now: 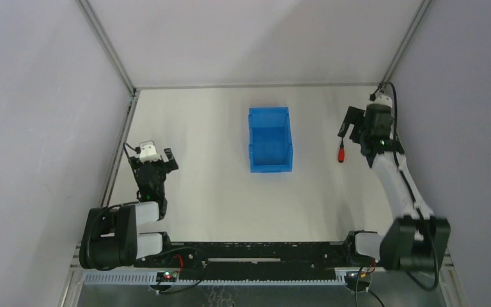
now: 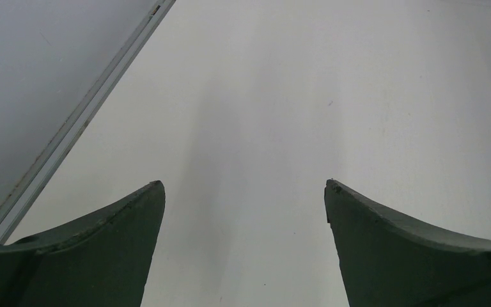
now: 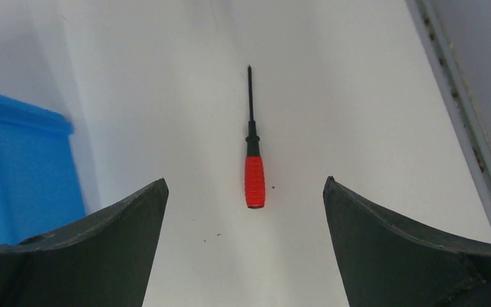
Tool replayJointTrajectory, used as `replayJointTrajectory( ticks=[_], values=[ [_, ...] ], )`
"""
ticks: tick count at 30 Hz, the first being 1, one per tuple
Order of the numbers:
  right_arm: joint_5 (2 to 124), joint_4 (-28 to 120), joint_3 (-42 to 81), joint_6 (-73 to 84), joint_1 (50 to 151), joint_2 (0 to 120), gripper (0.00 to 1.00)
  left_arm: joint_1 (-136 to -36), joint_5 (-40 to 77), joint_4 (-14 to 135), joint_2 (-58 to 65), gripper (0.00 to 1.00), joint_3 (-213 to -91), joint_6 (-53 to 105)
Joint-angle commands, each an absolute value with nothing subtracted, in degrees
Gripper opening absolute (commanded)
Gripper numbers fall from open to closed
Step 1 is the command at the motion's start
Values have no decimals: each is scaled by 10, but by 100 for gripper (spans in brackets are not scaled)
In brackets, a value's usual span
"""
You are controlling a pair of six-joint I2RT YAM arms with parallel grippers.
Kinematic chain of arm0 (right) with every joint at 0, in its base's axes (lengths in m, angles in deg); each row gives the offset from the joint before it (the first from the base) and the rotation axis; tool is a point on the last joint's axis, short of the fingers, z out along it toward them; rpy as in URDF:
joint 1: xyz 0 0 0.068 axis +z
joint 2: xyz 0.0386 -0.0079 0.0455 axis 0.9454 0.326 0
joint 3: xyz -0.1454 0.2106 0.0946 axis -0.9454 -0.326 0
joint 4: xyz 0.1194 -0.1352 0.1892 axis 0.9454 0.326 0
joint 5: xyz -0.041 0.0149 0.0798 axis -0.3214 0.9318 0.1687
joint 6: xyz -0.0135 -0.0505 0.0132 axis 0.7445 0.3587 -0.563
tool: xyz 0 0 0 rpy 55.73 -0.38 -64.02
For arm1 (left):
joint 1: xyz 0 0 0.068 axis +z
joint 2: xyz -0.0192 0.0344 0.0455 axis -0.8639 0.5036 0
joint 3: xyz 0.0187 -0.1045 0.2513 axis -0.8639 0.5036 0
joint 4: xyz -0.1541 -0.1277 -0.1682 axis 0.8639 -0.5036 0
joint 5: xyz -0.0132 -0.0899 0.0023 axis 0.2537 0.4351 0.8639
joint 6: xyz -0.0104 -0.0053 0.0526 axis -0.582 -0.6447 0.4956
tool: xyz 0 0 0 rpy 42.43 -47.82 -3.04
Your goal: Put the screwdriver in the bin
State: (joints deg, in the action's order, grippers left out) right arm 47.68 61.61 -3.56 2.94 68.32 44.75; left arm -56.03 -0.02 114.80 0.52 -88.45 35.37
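Observation:
The screwdriver (image 1: 341,154), with a red handle and a thin dark shaft, lies flat on the white table right of the bin (image 1: 270,144). The bin is bright blue, and nothing shows inside it. My right gripper (image 1: 357,131) hovers over the screwdriver, open. In the right wrist view the screwdriver (image 3: 254,182) lies lengthwise, centred just ahead of the right gripper (image 3: 245,180). Its handle end is nearest and nothing touches it. The bin (image 3: 19,173) shows at the left edge there. My left gripper (image 1: 160,160) (image 2: 244,183) is open over bare table at the left.
A metal frame rail (image 1: 120,137) runs along the table's left side and shows in the left wrist view (image 2: 70,131). Another rail (image 3: 460,109) borders the right side, close to the screwdriver. Grey enclosure walls stand on three sides.

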Motion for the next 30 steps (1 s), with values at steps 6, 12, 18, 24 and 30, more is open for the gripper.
replayJointTrajectory(
  ticks=[6,12,18,24,30],
  values=[
    [486,774,124,41,677,723,93,-561,1,1187,-1,100,-908,357],
    [487,776,176,36,674,847,81,-562,1,1187,-1,100,-908,357],
    [482,774,181,29,668,897,45,-562,1,1187,-1,100,-907,357],
    [482,798,192,36,667,855,13,-562,1,1187,-1,100,-908,357],
    [497,870,238,43,668,760,7,-561,1,1187,-1,100,-907,357]
  ],
)
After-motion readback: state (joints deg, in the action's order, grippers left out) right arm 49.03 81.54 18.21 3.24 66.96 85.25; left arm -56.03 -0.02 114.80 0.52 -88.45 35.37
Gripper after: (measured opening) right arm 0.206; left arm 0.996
